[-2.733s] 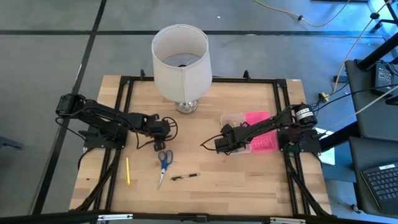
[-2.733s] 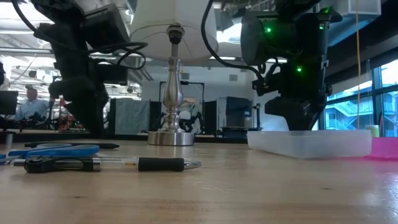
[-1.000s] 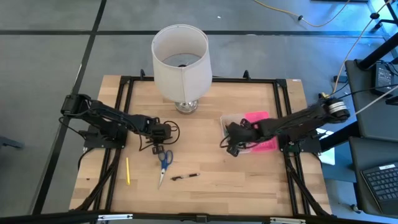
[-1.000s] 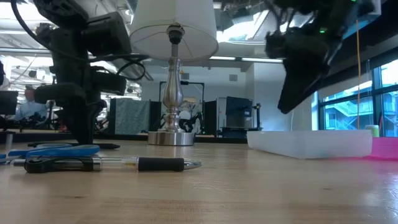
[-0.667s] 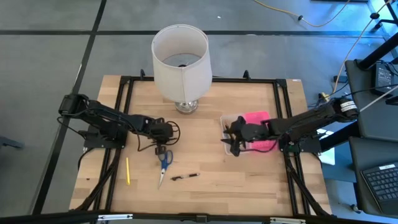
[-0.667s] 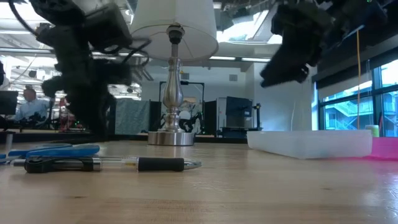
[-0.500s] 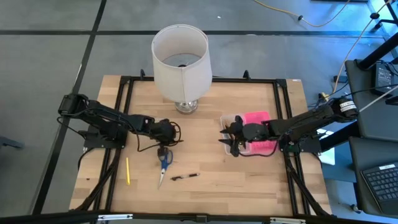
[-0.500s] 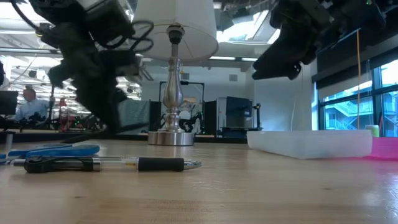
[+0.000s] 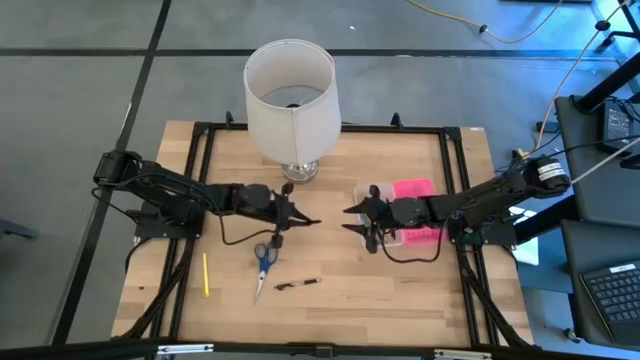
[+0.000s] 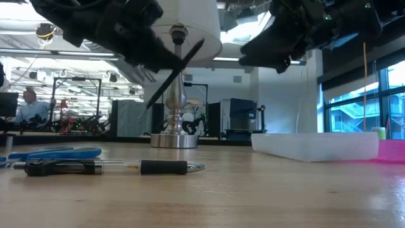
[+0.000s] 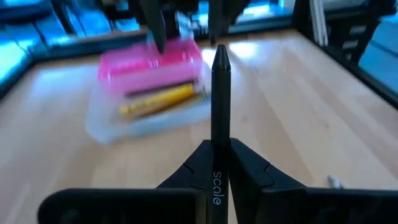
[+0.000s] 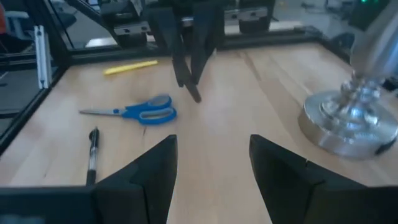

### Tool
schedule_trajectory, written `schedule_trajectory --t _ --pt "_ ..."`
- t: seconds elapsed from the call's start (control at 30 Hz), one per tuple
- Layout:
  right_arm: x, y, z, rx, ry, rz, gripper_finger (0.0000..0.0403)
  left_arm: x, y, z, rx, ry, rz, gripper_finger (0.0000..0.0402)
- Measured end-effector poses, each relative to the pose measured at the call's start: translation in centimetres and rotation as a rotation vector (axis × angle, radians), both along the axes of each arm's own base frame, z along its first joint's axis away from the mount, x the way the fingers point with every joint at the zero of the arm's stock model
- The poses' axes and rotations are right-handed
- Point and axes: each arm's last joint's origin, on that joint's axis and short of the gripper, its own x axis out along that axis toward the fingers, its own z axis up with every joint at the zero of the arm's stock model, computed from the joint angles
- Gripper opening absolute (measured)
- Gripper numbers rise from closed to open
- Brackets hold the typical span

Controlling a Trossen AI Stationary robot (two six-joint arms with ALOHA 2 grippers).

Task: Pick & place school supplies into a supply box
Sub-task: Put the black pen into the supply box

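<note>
My left gripper (image 9: 290,215) hangs above the table's middle, shut on a dark pen (image 11: 219,93) that sticks out toward the supply box (image 11: 149,93). The box is a clear case holding yellow pencils, with its pink lid (image 9: 415,190) open behind it. It rests on the table at the right. My right gripper (image 9: 358,222) stands open just left of the box, nearly level, with nothing between its fingers (image 12: 155,171). Blue-handled scissors (image 9: 263,258), a yellow pencil (image 9: 206,273) and another dark pen (image 9: 298,284) lie flat on the table at the near left. My left gripper pinches the dark pen between its two fingers (image 11: 245,165), at a place (image 11: 219,144) toward the pen's front end. The pen lies along the fingers, and its free end (image 9: 318,222) points toward the table's right. The pen is clear of the table and slants in the low view (image 10: 180,69).
A white lamp (image 9: 291,95) stands at the table's far middle on a silver base (image 12: 351,121), close behind both grippers. A black frame (image 9: 200,160) runs around the tabletop. Bare wood lies between the grippers and along the near edge.
My left gripper has risen and tipped from pointing down to nearly level, moving toward the table's right. The dark pen came up off the table with it and now points at the box. My right gripper has also tipped up to nearly level, staying open.
</note>
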Motion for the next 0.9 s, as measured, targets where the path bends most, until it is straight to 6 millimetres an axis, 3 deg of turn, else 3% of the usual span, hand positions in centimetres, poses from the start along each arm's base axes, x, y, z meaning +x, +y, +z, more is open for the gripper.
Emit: schedule_trajectory --t 0.33,0.9 --pt "1.1 0.2 1.6 -0.074 -0.165 0.026 0.0204 0.4 0.0 1.3 0.01 -0.142 -0.005 0.0024" --pt "6.6 1.4 3.3 -0.198 -0.196 0.087 0.0204 0.6 0.0 2.3 0.013 -0.244 -0.006 0.0025"
